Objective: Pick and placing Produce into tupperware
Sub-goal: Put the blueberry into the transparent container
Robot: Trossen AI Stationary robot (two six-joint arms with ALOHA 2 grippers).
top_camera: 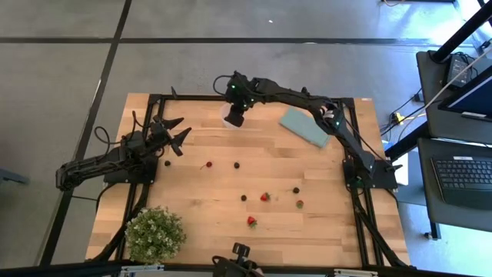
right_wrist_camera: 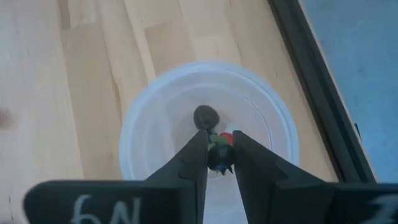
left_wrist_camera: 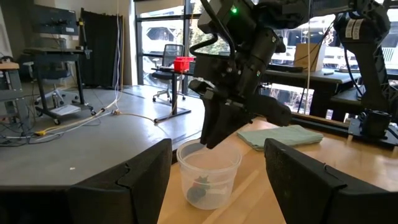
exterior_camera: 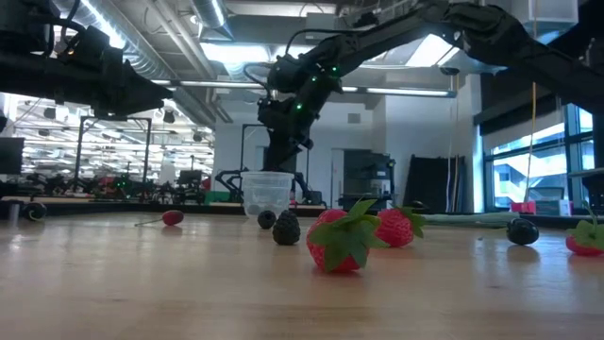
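The tupperware (right_wrist_camera: 155, 134), a small clear round cup, stands on its base near the table's far edge (exterior_camera: 268, 194). On its floor lie a dark berry (right_wrist_camera: 206, 116) and a red and green piece (right_wrist_camera: 225, 137). My right gripper (right_wrist_camera: 219, 149) hangs over the cup's mouth, shut on another dark berry. More produce lies loose on the wood: strawberries (top_camera: 264, 197), (top_camera: 251, 221) and dark berries (top_camera: 237, 164), (top_camera: 296, 189). My left gripper (top_camera: 178, 137) waits open at the table's left side, pointing level toward the cup (left_wrist_camera: 209, 177). My right gripper pinches a small dark berry (right_wrist_camera: 219, 160) between its two fingertips (right_wrist_camera: 198, 149). The fingers slant down from above into the cup's mouth. The berry hangs clear above the cup's floor.
A flat teal piece (top_camera: 304, 127) lies at the far right, beside the right arm. A leafy potted plant (top_camera: 154, 233) stands at the near left corner. Loose berries dot the table's middle, among them a red one (top_camera: 208, 164) and a dark one (top_camera: 167, 162) near my left gripper.
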